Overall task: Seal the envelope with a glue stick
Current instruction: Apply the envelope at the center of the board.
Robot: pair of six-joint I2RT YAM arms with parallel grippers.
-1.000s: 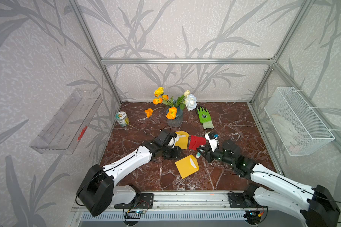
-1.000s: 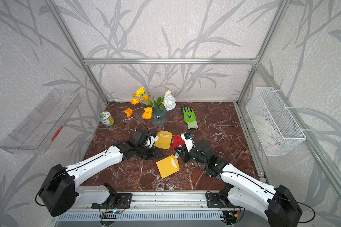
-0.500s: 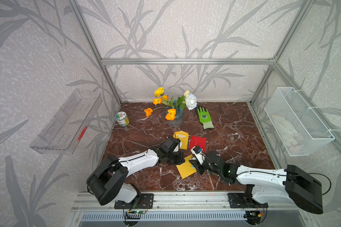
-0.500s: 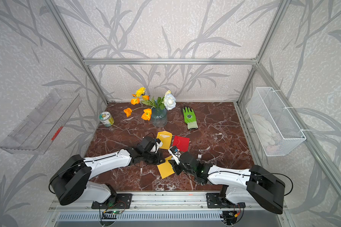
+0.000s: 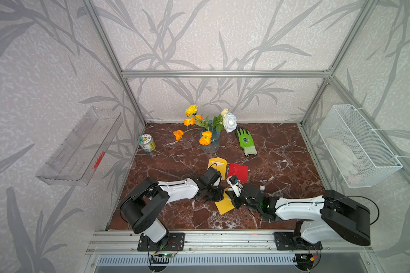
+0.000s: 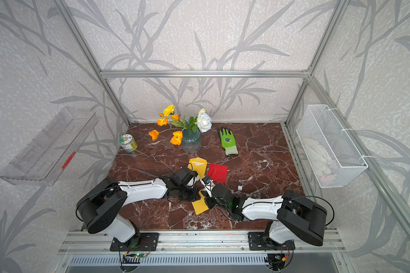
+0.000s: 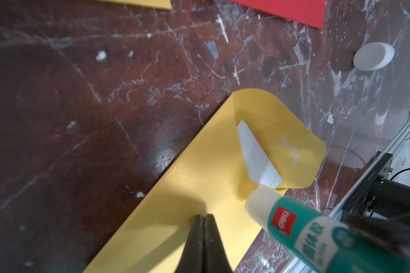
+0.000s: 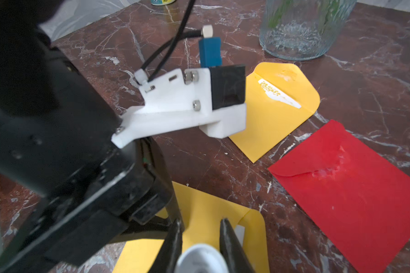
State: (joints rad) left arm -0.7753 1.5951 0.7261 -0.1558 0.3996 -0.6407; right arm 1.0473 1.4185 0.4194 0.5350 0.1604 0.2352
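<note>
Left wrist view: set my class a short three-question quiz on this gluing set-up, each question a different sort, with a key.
1. True or false: the white-and-teal plastic glue stick has its cap on.
2. The shut left gripper rests its tips on: A the red paper envelope; B the yellow paper envelope nearest the rail; C the green glove.
3. Fill in: the right gripper is shut on the ____.
Key: 1 false, the small white cap lies on the marble table; 2 B; 3 glue stick.
</note>
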